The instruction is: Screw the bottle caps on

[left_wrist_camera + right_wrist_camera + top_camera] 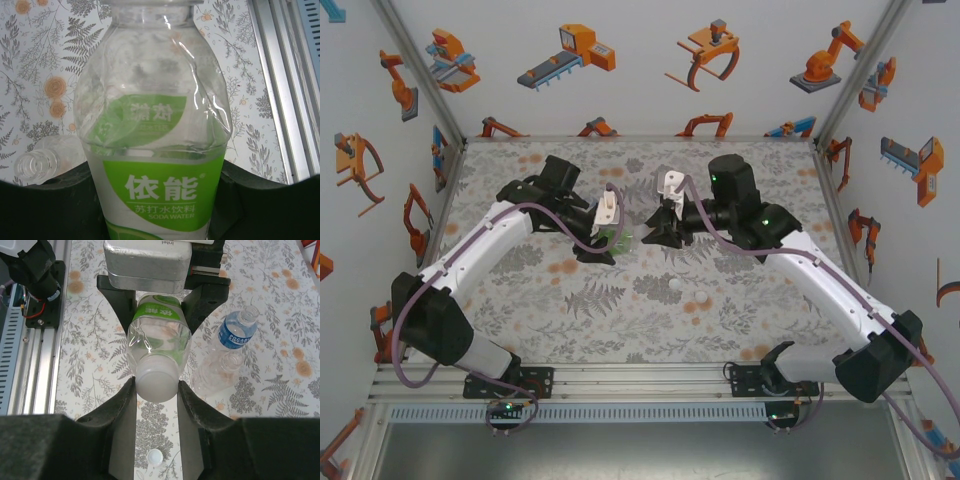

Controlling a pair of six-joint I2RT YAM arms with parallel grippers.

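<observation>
The green-labelled bottle [155, 125] is held in the air, tilted with its neck end higher, with my left gripper [157, 210] shut on its body; the black fingers [265, 205] press both sides of the label. In the right wrist view a white cap [156, 382] sits on this bottle's [159, 335] neck, and my right gripper [156, 390] is shut on the cap, both fingers touching it. The two grippers meet at mid-table, left [610, 240] and right [658, 228]. The blue-label bottle [235, 335] and the clear bottle [215, 375] lie uncapped on the table.
A loose white cap [154, 456] lies on the patterned table below the right gripper. Two small pale caps [674, 286] [701, 297] rest near the table's middle. The clear bottle's open mouth [32, 165] lies left of the left gripper. An aluminium rail [30, 355] runs along the table edge.
</observation>
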